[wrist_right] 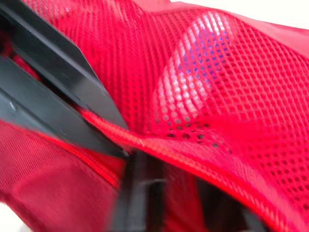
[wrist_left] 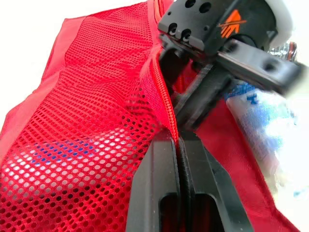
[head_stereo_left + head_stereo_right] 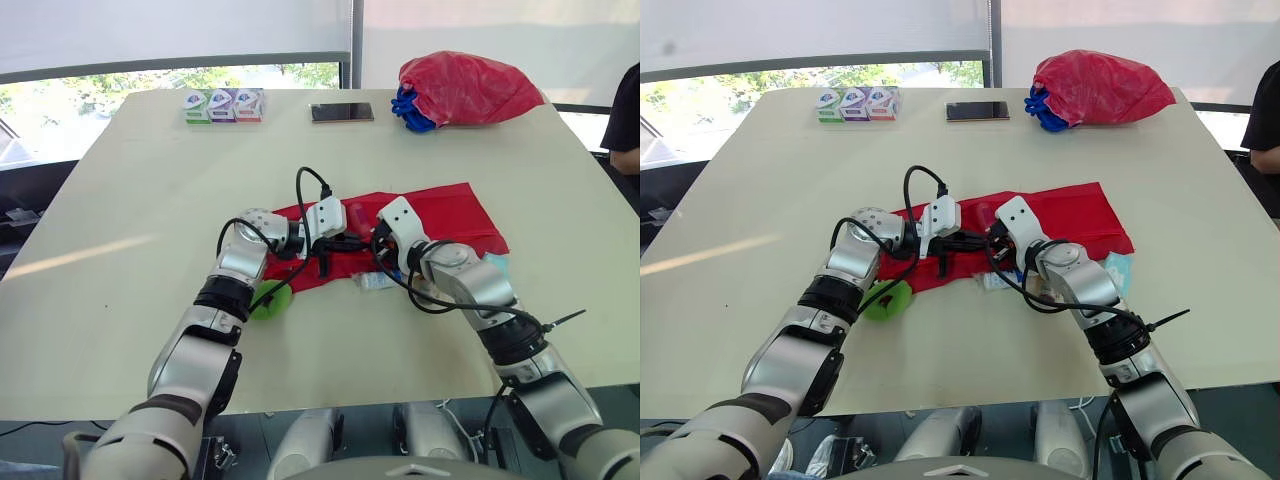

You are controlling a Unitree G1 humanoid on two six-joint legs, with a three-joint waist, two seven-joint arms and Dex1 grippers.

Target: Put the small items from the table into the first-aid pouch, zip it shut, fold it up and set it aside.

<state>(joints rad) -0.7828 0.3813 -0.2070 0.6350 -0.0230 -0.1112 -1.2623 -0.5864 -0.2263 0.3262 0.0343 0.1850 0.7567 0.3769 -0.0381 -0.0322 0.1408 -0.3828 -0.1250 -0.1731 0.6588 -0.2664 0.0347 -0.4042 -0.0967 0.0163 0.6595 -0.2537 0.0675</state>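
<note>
The red first-aid pouch [image 3: 440,215] lies unfolded at the middle of the table [image 3: 130,200]. Both grippers meet at its left half. My left gripper [image 2: 179,140] is shut on the zipper edge of the mesh pocket [image 2: 96,111]. My right gripper [image 2: 186,118] comes in from the other side and is slightly open at the same zipper line just beyond it. White and blue items show through the mesh [image 1: 203,63]. A small clear packet [image 3: 375,282] lies at the pouch's near edge, a pale blue packet [image 3: 497,265] lies by my right forearm, and a green item [image 3: 270,300] sits under my left forearm.
At the far edge stand three small boxes [image 3: 222,104], a dark phone [image 3: 341,112] and a bulging red bag [image 3: 465,88] with something blue [image 3: 412,112] beside it. A person's arm [image 3: 628,120] shows at the right edge.
</note>
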